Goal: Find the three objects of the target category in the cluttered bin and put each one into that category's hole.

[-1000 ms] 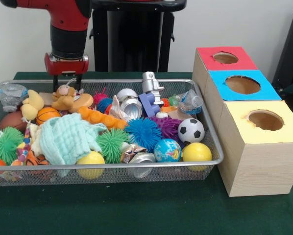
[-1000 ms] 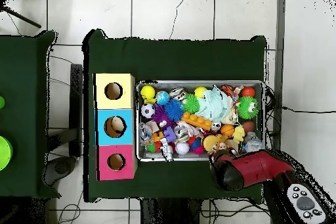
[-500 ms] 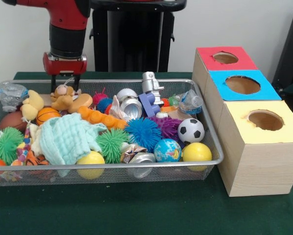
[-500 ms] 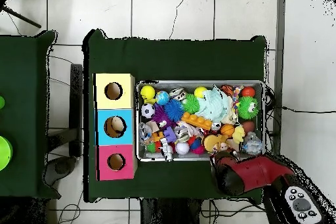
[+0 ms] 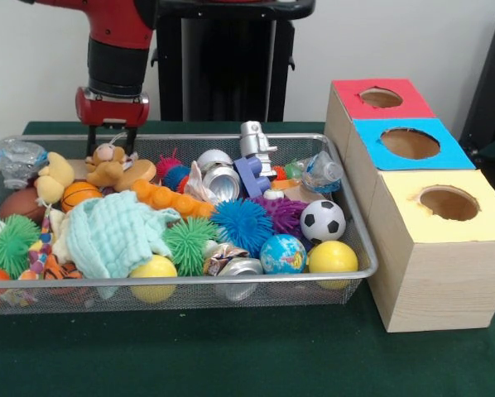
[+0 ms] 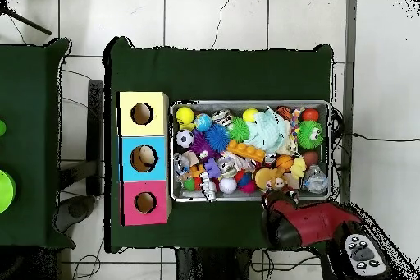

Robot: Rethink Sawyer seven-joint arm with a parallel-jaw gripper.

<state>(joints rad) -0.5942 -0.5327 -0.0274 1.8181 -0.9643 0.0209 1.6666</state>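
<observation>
The gripper (image 5: 112, 139) hung over the bin's (image 5: 231, 279) far left corner, its short fingers fully apart with nothing gripped, directly over a small plush toy (image 5: 108, 163) whose thread loop sat between them. No target category was shown, so which things count could not be told. Some balls (image 5: 323, 220) lay at the bin's near right corner, by the boxes (image 5: 419, 198). A snag looked the main risk: the loop could catch a finger and drag the toy and its neighbours out over the rim. Against the earlier frames, the gripper had barely moved; the bin's contents had not shifted
</observation>
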